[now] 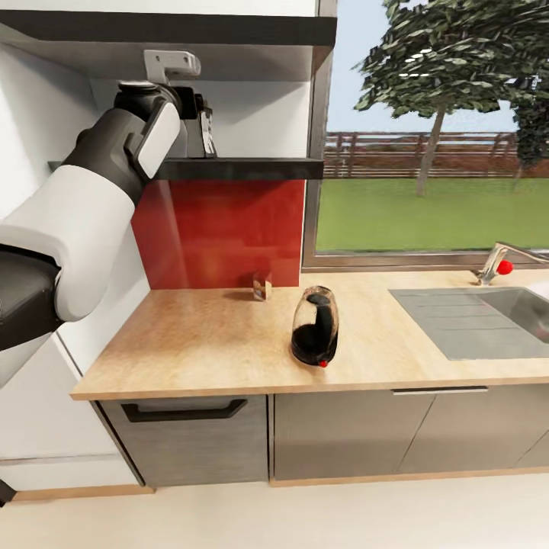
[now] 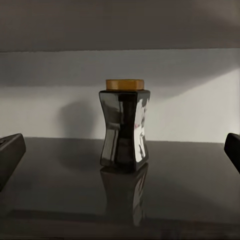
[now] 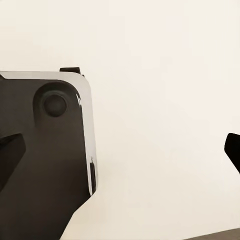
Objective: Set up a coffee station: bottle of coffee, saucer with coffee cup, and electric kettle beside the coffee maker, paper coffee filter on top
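The left arm (image 1: pixel 84 206) reaches up to the dark kitchen shelf (image 1: pixel 244 168) beside the window. The left hand (image 2: pixel 120 150) has its two fingers spread wide, one fingertip (image 2: pixel 11 150) at each side of the left wrist view, nothing between them but open shelf. Straight ahead of the fingers, and apart from them, stands the jar of coffee (image 2: pixel 124 127): dark brown, pinched at the waist, with a yellow lid (image 2: pixel 124 84). It sits upright on the glossy shelf, close to the pale back wall, its reflection showing below it.

On the light wood-edged worktop (image 1: pixel 198 343) below, the glass kettle (image 1: pixel 315 326) with its black handle and small red switch stands near the front edge, to the left of the steel sink (image 1: pixel 473 320). A small brown box (image 1: pixel 262 287) rests against the red back panel (image 1: pixel 221 229). A tap (image 1: pixel 496 267) with a red knob rises behind the sink.

The right hand (image 3: pixel 120 150) is also spread, its fingertips (image 3: pixel 10 150) far apart, aimed at a pale floor (image 3: pixel 165 100) and a dark part of the robot's base (image 3: pixel 45 165).
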